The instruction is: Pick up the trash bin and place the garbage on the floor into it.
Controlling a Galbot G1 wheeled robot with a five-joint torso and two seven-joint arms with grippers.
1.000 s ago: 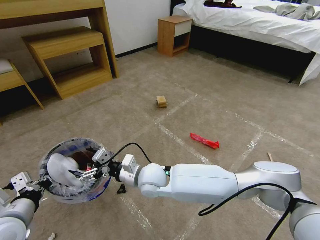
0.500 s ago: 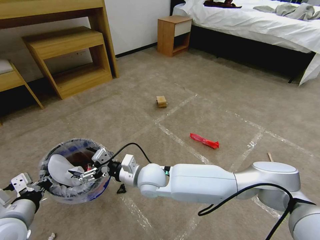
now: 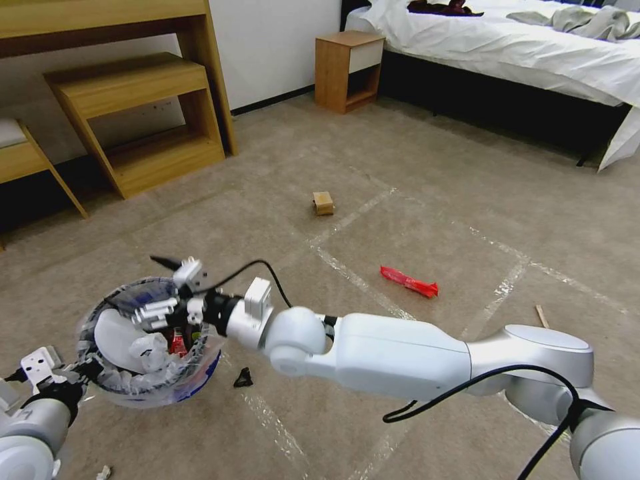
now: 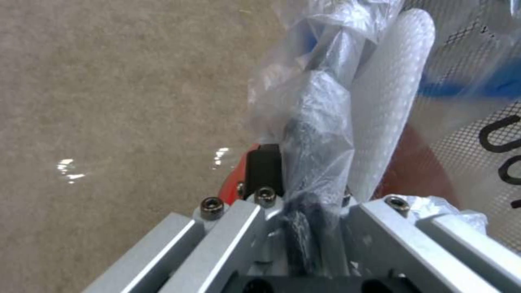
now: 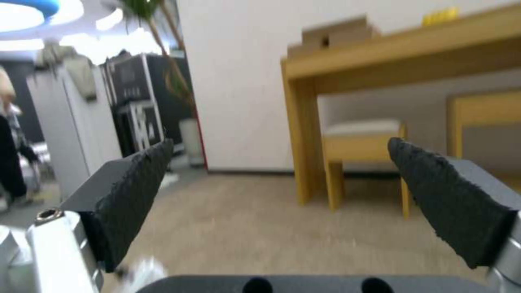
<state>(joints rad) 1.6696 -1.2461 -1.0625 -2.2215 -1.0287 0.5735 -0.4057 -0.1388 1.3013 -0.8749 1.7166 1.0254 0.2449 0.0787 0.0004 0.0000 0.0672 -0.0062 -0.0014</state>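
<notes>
Right gripper has lifted out of the trash bin, fingers apart and empty: item dropped. Left gripper stays clamped on the bin's rim.

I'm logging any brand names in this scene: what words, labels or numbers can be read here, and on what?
Trash bin: large black letters on its wall behind the clear liner, cut off at the edge, too partial to read.
Red wrapper on the floor: any print is too small to read.
Small tan box: no readable text.
No other text is legible.
</notes>
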